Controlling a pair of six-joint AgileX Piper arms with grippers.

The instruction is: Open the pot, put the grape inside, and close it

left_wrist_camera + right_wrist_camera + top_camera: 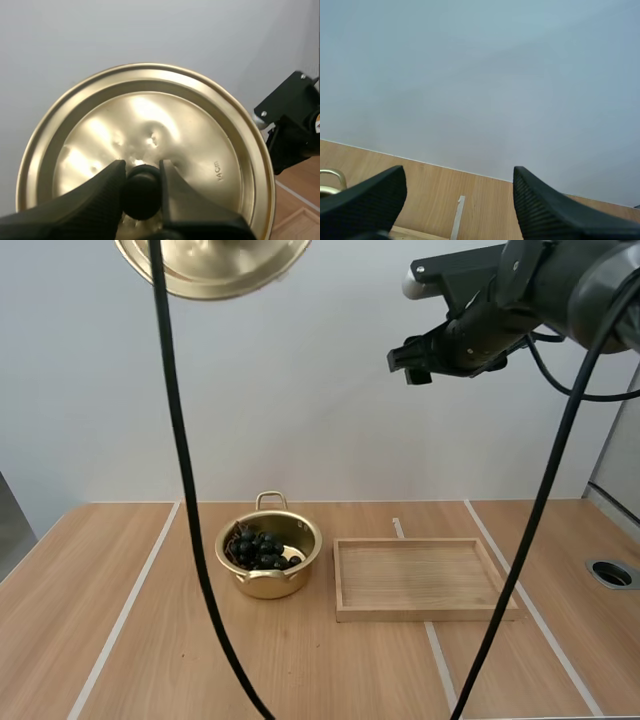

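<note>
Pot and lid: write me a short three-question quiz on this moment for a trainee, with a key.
1. True or false: the grapes lie in the wooden tray.
2. Pick one. The left tool is shut on: A the knob of the lid; B a pot handle; C the tray's rim.
3. Fill the blank: the right tool, raised above the table, has its fingers ____.

Key
1. False: they lie in the pot.
2. A.
3. Open, holding nothing.
</note>
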